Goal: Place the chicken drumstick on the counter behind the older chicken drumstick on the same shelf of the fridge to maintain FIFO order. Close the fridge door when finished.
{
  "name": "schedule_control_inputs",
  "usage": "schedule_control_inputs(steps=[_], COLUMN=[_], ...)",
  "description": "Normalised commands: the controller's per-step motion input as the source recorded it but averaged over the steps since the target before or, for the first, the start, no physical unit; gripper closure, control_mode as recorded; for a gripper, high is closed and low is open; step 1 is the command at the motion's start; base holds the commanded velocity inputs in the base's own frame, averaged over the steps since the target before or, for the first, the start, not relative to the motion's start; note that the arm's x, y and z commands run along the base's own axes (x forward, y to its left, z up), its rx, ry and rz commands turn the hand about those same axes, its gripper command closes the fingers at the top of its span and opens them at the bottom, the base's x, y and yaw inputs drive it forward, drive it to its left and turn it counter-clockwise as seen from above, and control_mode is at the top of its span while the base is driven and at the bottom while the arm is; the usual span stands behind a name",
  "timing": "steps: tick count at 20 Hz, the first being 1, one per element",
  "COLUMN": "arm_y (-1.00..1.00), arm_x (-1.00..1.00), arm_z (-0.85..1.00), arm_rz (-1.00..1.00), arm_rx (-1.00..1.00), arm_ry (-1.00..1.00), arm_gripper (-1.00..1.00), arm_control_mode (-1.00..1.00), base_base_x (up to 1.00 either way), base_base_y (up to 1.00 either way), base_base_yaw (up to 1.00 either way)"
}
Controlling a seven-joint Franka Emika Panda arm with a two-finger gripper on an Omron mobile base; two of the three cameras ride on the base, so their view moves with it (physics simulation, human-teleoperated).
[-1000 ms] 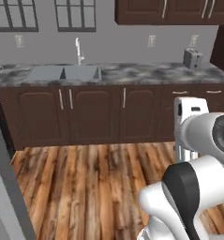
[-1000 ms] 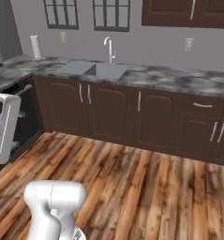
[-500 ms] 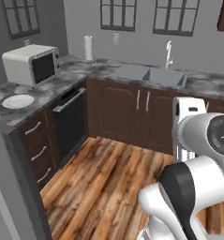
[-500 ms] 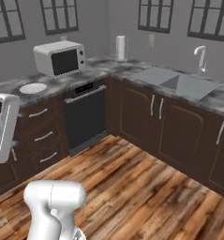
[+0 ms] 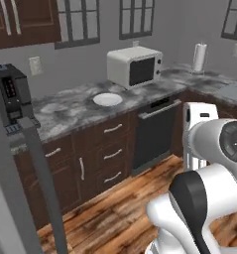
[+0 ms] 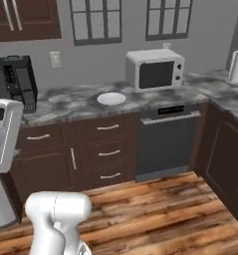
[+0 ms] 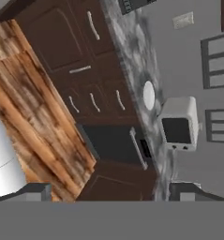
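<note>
Marbled grey-and-white stone tops the counter (image 5: 75, 111) over matt dark wood cabinets (image 6: 98, 154) with silvery metal handles, above a streaky plank-wood floor (image 6: 155, 209), beside a smooth white microwave (image 6: 155, 68).

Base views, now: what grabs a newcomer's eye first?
The white microwave standing on the marbled counter, with a small white plate lying to its left. Below the microwave, a dark dishwasher sits among brown cabinets. A black coffee machine stands at the counter's left end, and the robot's white arm fills the foreground.
</note>
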Motion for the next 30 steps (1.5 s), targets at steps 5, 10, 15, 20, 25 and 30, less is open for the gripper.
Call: schedule_control_inputs(steps=[5,10,15,20,25,30], arm_y=[0.0,0.0,0.0,0.0,0.0,0.0], arm_x=[0.0,0.0,0.0,0.0,0.0,0.0], arm_z=[0.0,0.0,0.0,0.0,0.0,0.0], arm_rz=[0.0,0.0,0.0,0.0,0.0,0.0], arm_rx=[0.0,0.0,0.0,0.0,0.0,0.0], arm_ry=[0.0,0.0,0.0,0.0,0.0,0.0], arm_gripper=[-1.0,-1.0,-1.0,-1.0,-1.0,-1.0], arm_control_mode=[1.0,1.0,1.0,1.0,1.0,1.0], base_base_x=[0.76,0.73,0.3,0.1,0.07,0.23], base_base_y=[0.0,-0.22,-0.58,-0.5,-0.43,-0.43], base_base_yaw=[0.81,0.77,0.69,0.69,0.66,0.62])
